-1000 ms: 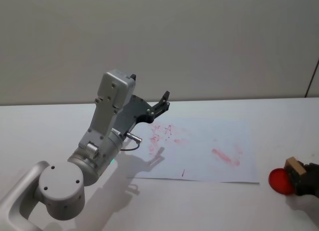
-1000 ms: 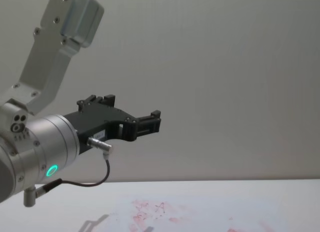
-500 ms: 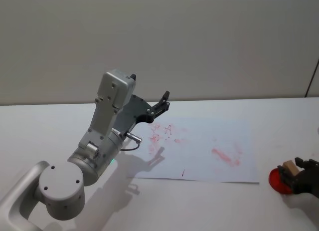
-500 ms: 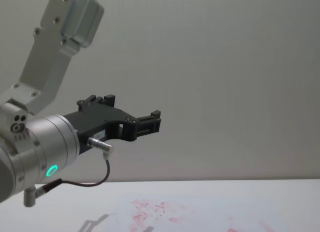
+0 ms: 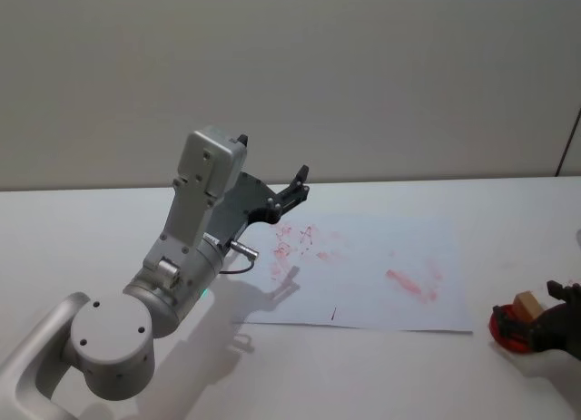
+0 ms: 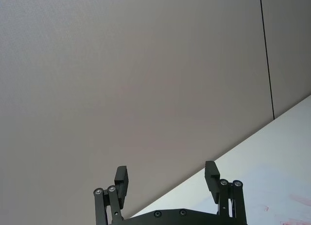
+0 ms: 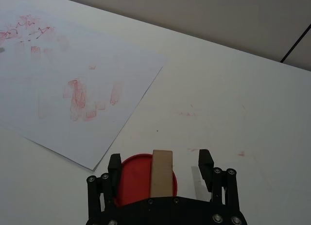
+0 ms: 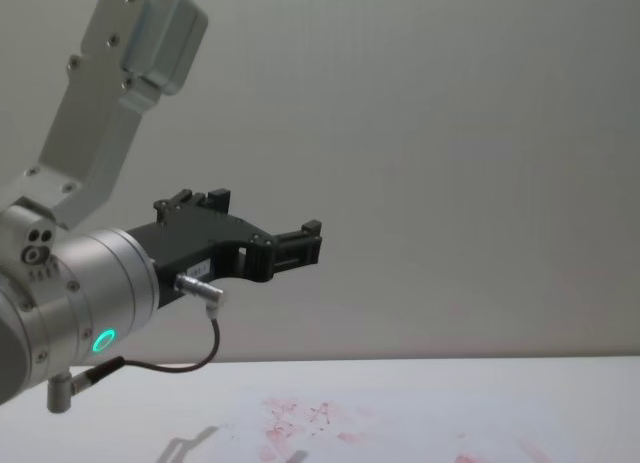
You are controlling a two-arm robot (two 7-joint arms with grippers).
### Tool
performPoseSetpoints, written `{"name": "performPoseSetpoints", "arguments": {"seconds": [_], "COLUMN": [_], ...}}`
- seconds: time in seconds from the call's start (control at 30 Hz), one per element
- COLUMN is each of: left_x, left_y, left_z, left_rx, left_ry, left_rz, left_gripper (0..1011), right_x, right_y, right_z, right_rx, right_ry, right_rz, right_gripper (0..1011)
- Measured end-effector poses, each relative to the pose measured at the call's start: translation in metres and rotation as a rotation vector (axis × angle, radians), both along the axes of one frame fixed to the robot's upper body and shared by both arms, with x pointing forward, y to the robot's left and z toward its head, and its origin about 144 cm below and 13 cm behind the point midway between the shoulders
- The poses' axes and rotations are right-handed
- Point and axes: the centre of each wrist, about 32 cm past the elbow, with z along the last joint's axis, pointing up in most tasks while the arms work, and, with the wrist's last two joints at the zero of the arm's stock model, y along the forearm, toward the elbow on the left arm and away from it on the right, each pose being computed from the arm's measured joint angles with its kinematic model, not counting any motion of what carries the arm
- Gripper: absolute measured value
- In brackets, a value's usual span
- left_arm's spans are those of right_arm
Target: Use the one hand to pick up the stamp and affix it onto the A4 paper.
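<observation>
Right hand [image 7: 158,169] open astride stamp [image 7: 161,172] (light, rigid wood, probably); grip long sides. Paper [image 5: 381,266] toward 10 o'clock.

No readable text, label, brand or number shows anywhere. The paper [image 5: 368,273] bears only smeared red-pink stamp marks, none forming legible letters or digits. A small pale tag on the left gripper [image 8: 300,245] body is too small to read.
</observation>
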Motion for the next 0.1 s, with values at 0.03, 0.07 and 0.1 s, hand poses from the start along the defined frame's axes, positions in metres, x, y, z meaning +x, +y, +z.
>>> {"name": "performPoseSetpoints", "arguments": {"seconds": [0.03, 0.07, 0.1], "left_x": [0.0000, 0.0000, 0.0000], "left_y": [0.0000, 0.0000, 0.0000], "left_z": [0.0000, 0.0000, 0.0000], "left_rx": [0.000, 0.000, 0.000], "left_ry": [0.000, 0.000, 0.000], "left_rz": [0.000, 0.000, 0.000], "left_gripper": [1001, 1001, 1001], "right_x": [0.0000, 0.0001, 0.0002], "right_y": [0.0000, 0.0001, 0.0001], "right_z": [0.0000, 0.0000, 0.0000], "right_rx": [0.000, 0.000, 0.000], "right_ry": [0.000, 0.000, 0.000], "right_rz": [0.000, 0.000, 0.001], "right_gripper": [954, 982, 1001]}}
